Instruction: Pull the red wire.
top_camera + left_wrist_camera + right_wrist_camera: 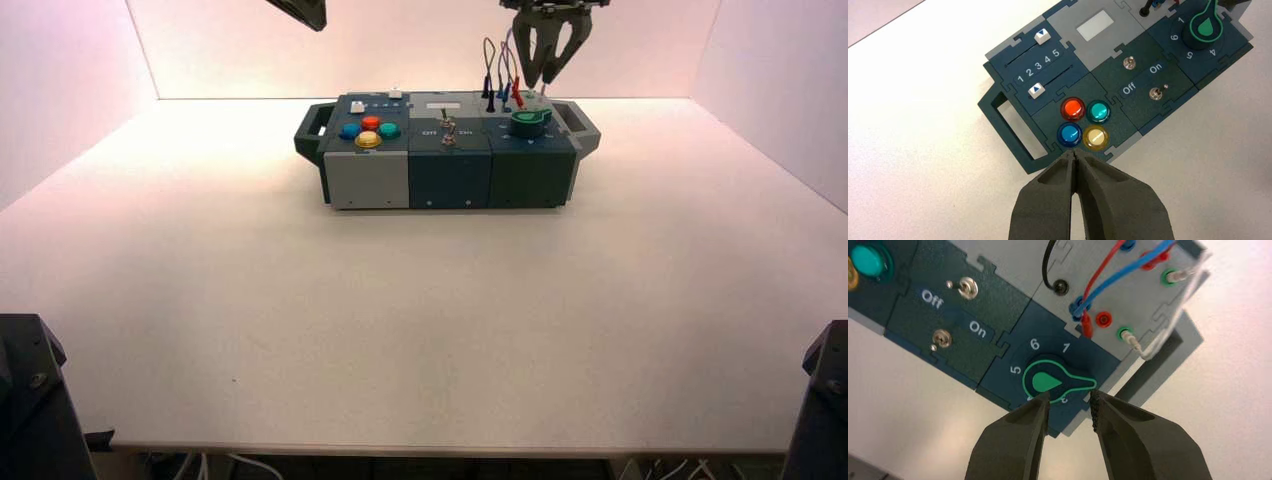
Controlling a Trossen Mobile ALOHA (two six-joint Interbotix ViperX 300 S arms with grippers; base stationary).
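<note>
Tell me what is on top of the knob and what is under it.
On top of the knob are a green teardrop mark and a green outline. Under it, the dark blue panel is covered and cannot be seen.

— What's near the right gripper?
— A matt, smooth plastic knob; beyond it, shiny metal toggle switches.
— And by the left gripper?
— Glossy plastic buttons; under everything, a smooth counter with a soft sheen.
</note>
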